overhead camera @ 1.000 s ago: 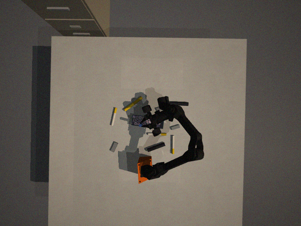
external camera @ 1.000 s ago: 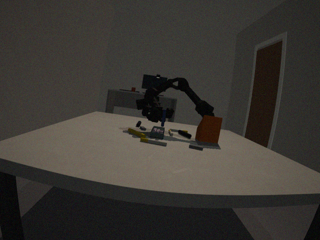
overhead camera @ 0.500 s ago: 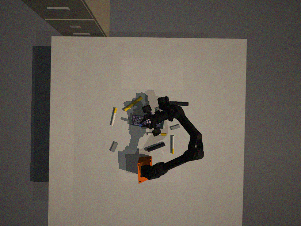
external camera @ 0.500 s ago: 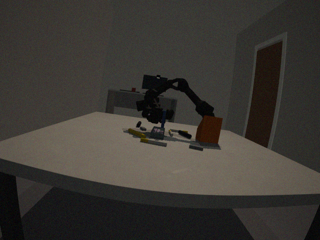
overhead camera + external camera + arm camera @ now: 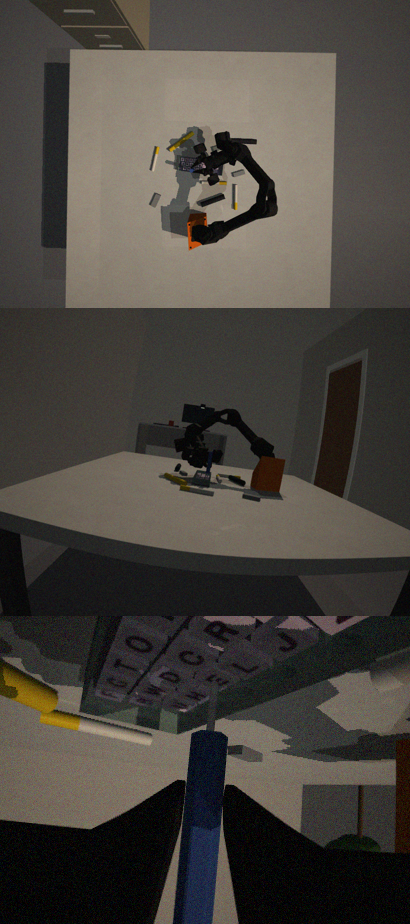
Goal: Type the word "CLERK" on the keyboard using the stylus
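Note:
My gripper [image 5: 193, 170] [image 5: 204, 791] is shut on the blue stylus [image 5: 191, 170] [image 5: 209, 462] [image 5: 207, 756], which stands nearly upright between the fingertips. The keyboard [image 5: 187, 160] [image 5: 202, 477] [image 5: 191, 657] is dark, with pale lettered keys, and lies below the gripper. In the wrist view the stylus's thin grey tip [image 5: 212, 708] reaches the E key [image 5: 218, 677], at its near side. Whether that key is pressed down I cannot tell. C, R and L show close by; the K key cannot be made out. The arm hides part of the keyboard in the top view.
A yellow stick [image 5: 180, 141] [image 5: 175, 478] and a white-and-yellow marker [image 5: 154, 159] [image 5: 197, 490] lie left of the keyboard. A black stick [image 5: 211, 199], another white-and-yellow marker [image 5: 235, 195] and grey blocks [image 5: 154, 200] [image 5: 237, 173] lie around. The orange base [image 5: 197, 229] [image 5: 268, 473] stands nearby.

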Controlling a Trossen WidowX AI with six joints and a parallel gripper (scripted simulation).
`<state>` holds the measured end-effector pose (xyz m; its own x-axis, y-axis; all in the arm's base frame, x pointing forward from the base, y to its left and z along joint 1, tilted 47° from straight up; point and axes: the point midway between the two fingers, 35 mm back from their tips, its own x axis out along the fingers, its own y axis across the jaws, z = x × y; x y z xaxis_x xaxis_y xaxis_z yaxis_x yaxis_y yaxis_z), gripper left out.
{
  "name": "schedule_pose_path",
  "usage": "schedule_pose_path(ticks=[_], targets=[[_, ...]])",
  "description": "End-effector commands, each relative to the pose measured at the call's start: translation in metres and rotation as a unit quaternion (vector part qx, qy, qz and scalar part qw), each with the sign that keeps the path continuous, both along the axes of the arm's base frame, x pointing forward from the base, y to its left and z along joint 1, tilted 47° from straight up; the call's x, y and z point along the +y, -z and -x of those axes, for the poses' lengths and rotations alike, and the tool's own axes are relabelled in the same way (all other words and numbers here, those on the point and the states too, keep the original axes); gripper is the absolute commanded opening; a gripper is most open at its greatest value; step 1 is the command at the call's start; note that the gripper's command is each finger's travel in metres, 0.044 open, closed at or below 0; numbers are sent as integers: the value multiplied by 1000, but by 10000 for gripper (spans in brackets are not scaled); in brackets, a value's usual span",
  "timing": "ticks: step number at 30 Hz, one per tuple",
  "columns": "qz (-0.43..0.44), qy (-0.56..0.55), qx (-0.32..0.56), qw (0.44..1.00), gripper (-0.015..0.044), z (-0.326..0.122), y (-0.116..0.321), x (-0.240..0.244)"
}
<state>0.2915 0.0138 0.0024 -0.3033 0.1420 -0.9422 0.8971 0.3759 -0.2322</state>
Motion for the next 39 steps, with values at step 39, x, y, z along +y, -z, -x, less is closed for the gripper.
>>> schedule_pose_path(ticks=[39], targets=[[2,-3,-1,1000,0,-9,-42,13]])
